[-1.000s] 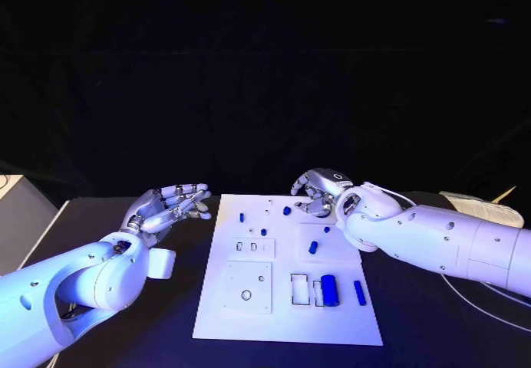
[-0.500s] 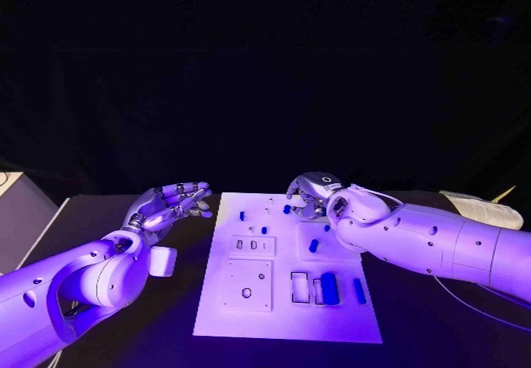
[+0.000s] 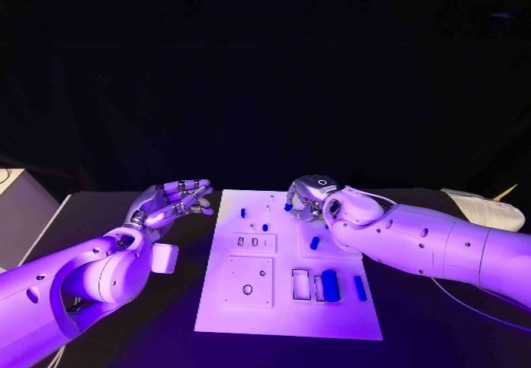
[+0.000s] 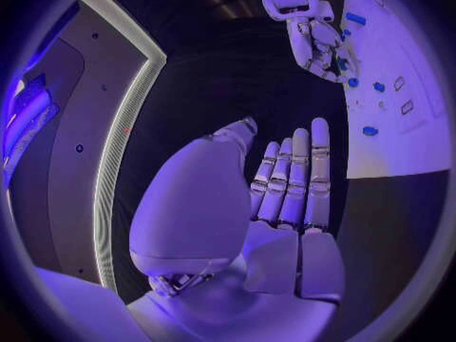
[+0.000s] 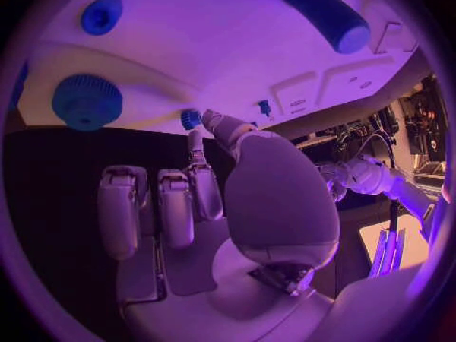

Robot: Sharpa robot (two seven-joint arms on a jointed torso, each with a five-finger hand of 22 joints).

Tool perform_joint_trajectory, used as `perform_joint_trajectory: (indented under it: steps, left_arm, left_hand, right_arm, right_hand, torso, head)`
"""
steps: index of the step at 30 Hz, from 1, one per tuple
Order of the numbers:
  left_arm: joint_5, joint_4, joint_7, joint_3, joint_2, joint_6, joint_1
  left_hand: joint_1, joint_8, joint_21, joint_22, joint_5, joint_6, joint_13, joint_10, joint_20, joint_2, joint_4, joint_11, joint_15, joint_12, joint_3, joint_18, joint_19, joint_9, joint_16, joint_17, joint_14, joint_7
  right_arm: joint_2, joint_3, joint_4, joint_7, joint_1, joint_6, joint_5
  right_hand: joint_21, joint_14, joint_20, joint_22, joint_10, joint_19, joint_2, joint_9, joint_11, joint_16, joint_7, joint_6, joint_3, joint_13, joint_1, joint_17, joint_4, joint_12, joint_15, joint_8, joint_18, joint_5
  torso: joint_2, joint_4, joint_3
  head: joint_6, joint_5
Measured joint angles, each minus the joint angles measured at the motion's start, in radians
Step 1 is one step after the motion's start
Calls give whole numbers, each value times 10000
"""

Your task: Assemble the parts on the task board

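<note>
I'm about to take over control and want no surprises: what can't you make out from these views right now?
- Right hand, head view: its thumb and index fingertips show, but whether it holds the blue part beside it is unclear.
- Board, far end, head view: the small parts there are too tiny to identify.
- Board, right wrist view: cut off by the circle's rim.
- Left hand, left wrist view: open, beside the board.

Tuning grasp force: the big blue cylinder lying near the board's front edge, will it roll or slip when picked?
Likely to roll: the big blue cylinder is round and lies on its side on the task board. Its surface looks smooth, so it may slip in a light pinch. It looks rigid, probably plastic and light, though weight cannot be told. The right hand works at the board's far end.
</note>
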State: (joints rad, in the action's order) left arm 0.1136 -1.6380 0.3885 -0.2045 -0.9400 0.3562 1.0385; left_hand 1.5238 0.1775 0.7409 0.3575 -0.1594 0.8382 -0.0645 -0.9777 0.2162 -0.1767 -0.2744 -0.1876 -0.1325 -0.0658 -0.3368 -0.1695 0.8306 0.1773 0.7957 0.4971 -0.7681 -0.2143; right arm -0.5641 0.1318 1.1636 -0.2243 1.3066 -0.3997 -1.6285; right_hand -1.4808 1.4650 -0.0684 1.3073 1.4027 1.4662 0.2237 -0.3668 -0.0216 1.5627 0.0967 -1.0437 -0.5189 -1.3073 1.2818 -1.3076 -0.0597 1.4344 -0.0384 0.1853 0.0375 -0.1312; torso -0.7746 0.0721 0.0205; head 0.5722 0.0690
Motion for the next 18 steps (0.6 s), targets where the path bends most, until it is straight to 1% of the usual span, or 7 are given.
perform_joint_trajectory:
  steps: [4, 8, 15, 18]
  left_arm:
    - [0, 1, 0, 0, 0, 0, -1]
    - [0, 2, 0, 0, 0, 0, -2]
    - [0, 8, 0, 0, 4, 0, -2]
    - [0, 13, 0, -1, 5, 0, -2]
  left_hand:
    - [0, 0, 0, 0, 0, 0, 0, 0, 0, 0, 0, 0, 0, 0, 0, 0, 0, 0, 0, -6, 0, 0]
    - [0, 0, 0, -1, 0, 0, 0, 0, 0, 0, 0, 0, 0, 0, 0, 0, 0, 1, 0, -8, 0, 0]
    - [0, 0, 2, 8, 0, 0, 0, 0, 1, 0, 0, 0, 1, 0, 0, 0, -1, 1, 0, -8, 0, 0]
    - [0, 0, 69, 21, 0, 0, 0, 0, 53, 0, 0, 0, 36, 0, 0, 0, -52, 1, 40, -21, 36, 0]
  right_arm:
    - [50, 1, -77, -90, -23, 25, -53]
    - [96, -3, -129, -186, -28, 23, -118]
    - [138, -5, -169, -300, -42, -38, -180]
    - [142, -3, -195, -350, -51, -92, -196]
  right_hand:
    - [0, 15, 0, 3, 0, 0, 0, -9, 0, 0, -1, 0, 41, 0, 0, 0, -41, 38, -14, 39, 1, 0]
    - [0, 14, 0, 8, 0, 0, 0, -9, 0, 0, 31, -35, 70, -3, 0, 0, -69, 39, -15, 39, 1, 0]
    - [0, 14, 0, 8, -1, 0, 0, -9, 0, 0, 31, -35, 100, -7, 0, 0, -100, 38, -14, 39, 0, 0]
    - [0, 14, 0, 7, -1, 0, 0, -7, 0, 0, 30, -35, 100, -7, 0, 0, -100, 39, -14, 39, 1, 0]
  torso:
    - [0, 0, 0]
    - [3, -12, -13]
    - [3, -30, -19]
    - [5, -32, -24]
  head:
    - [14, -21]
    - [29, -48]
    - [34, -65]
    - [34, -67]
